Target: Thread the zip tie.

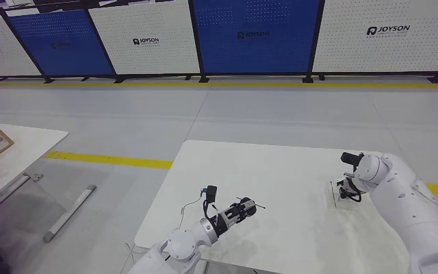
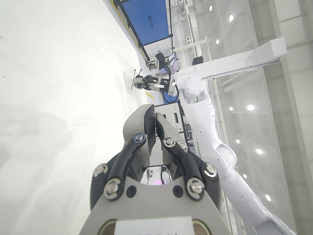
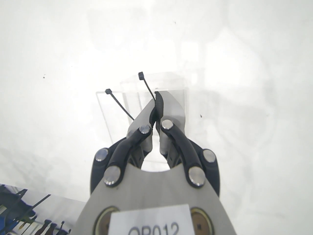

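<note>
**Zip ties at a clear stand, both claws pressed together**

Zip tie (image 3: 146,85), thin and black, stands tilted at the clear stand (image 3: 117,123). Its small square head is at the top, and its narrow flat strap runs down into the tip of the right claw (image 3: 156,99). That claw's fingers are pressed together on the strap, which lies between their dark ribbed pads (image 3: 160,103). A second zip tie (image 3: 119,105) of the same make leans the same way just beside it. Its head is free and its strap passes behind the claw's grey metal finger.

The stand is see-through plastic, a flat plate with a boxy block behind it. It sits on the smooth white table (image 1: 287,171) near the right edge, with the right claw (image 1: 344,189) against it.

Well apart, near the front edge of the table, the left claw (image 1: 248,203) is also pressed together. From above, a third zip tie (image 1: 259,205) shows as a fine black line that crosses its tip and sticks out on both sides. In the left wrist view the left claw (image 2: 154,113) has its pads closed flat against each other, and its black linkage arms and round steel pins are in plain sight.
</note>
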